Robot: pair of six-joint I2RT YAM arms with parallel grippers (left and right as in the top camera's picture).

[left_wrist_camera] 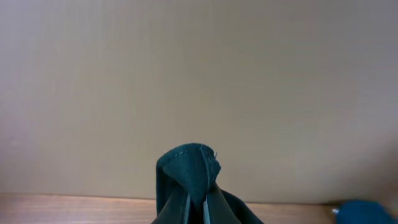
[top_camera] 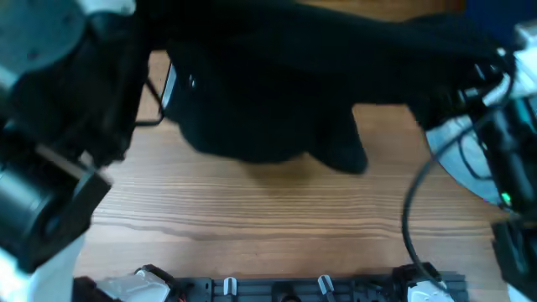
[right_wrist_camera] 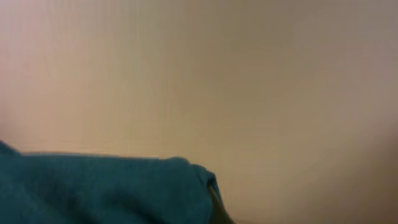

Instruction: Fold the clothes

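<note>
The clothes (top_camera: 277, 92) are held up at both ends along the far edge of the table (top_camera: 277, 218), with the middle sagging toward the wood (the cloth looks teal in the wrist views). The left gripper (left_wrist_camera: 196, 214) is clamped on a peaked fold. The right gripper (right_wrist_camera: 214, 208) is clamped on another edge.

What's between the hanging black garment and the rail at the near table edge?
In the overhead view, mostly bare wooden tabletop lies between the black garment and the rail. A black cable loops across the stretch at the right.
</note>
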